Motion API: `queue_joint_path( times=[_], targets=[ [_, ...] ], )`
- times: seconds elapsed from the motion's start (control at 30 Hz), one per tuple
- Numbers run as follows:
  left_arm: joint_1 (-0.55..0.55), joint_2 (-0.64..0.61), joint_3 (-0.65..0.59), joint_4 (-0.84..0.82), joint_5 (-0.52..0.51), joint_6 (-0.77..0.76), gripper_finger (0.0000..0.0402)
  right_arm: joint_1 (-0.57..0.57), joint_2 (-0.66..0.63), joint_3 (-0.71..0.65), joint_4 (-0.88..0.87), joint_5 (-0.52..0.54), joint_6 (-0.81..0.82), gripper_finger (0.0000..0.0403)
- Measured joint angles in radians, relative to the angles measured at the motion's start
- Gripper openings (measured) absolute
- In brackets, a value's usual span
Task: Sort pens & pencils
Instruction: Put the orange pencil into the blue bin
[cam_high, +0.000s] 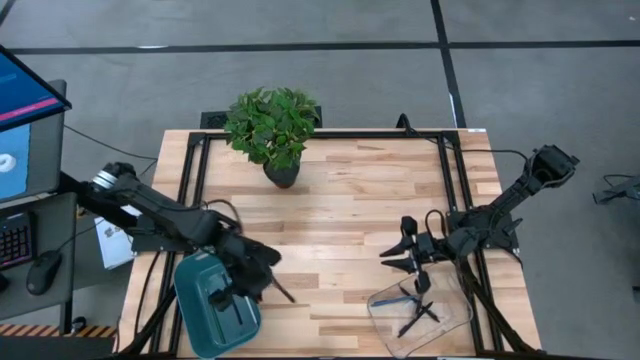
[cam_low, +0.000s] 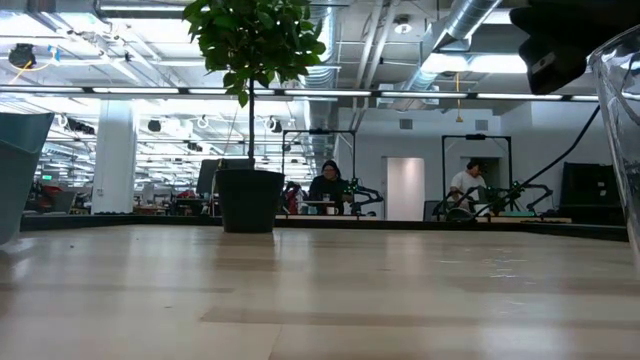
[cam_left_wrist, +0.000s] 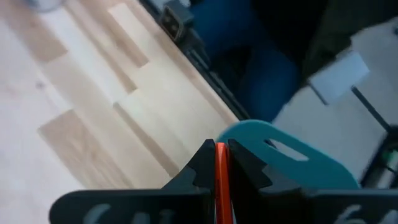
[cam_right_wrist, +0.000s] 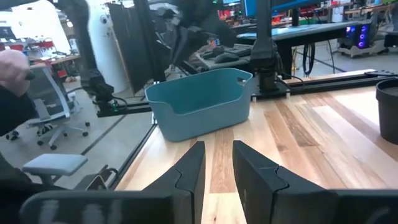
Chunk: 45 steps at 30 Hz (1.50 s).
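Note:
In the left wrist view, an orange pen (cam_left_wrist: 221, 171) shows as a thin strip between my left gripper's (cam_left_wrist: 220, 149) shut fingers, just short of the teal tray (cam_left_wrist: 280, 149). From above, the left gripper (cam_high: 232, 290) is at the teal tray (cam_high: 215, 305) by the table's near left corner; dark shapes show inside the tray. My right gripper (cam_high: 410, 257) hovers open over bare wood, beside a clear container (cam_high: 420, 310) holding a blue pen (cam_high: 400, 297) and dark pens (cam_high: 420, 315). The right wrist view looks past the open fingers (cam_right_wrist: 217, 163) to the tray (cam_right_wrist: 202, 102). My left gripper pinches the orange pen (cam_left_wrist: 221, 163) between its two fingers. The pen lies along the fingers, and only a narrow orange strip shows in the slit between them. It is off the table, close to the teal tray's rim (cam_left_wrist: 249, 127).
A potted plant (cam_high: 272, 130) stands at the table's far middle. Black rails (cam_high: 190, 170) run along the table's left and right sides. Bare wood lies between the two arms. A monitor, keyboard and mouse sit off the table's left. People sit far off in the room (cam_low: 328, 185).

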Motion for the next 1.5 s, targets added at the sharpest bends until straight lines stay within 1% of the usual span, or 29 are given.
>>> queue_joint_path(
  times=[0.1, 0.2, 0.37, 0.5, 0.63, 0.8, 1.0, 1.5],
  targets=[
    [-0.017, -0.100, -0.138, 0.137, -0.051, -0.063, 0.0007, 0.013, 0.000, 0.000, 0.008, 0.000, 0.000, 0.0102],
    [-0.031, -0.195, -0.285, 0.275, -0.061, -0.123, 0.0007, 0.023, 0.000, 0.000, 0.019, 0.000, -0.001, 0.0102],
    [-0.064, -0.349, -0.481, 0.366, -0.131, -0.234, 0.0007, 0.028, 0.000, 0.000, 0.045, 0.000, 0.000, 0.0102],
    [-0.113, -0.430, -0.577, 0.462, -0.116, -0.266, 0.0007, 0.025, 0.000, 0.000, 0.050, 0.001, 0.000, 0.0102],
    [-0.160, -0.459, -0.631, 0.497, -0.052, -0.293, 0.0007, 0.013, 0.000, 0.000, 0.080, 0.002, 0.000, 0.0102],
    [-0.221, -0.452, -0.710, 0.610, -0.069, -0.270, 0.0007, -0.008, 0.000, 0.000, 0.125, 0.004, -0.002, 0.0102],
    [-0.245, -0.455, -0.793, 0.715, -0.086, -0.257, 0.0007, -0.034, 0.000, 0.000, 0.161, 0.003, -0.007, 0.0102],
    [-0.245, -0.456, -0.796, 0.742, -0.105, -0.232, 0.0009, -0.046, 0.000, 0.000, 0.159, 0.001, -0.008, 0.0102]
  ],
)
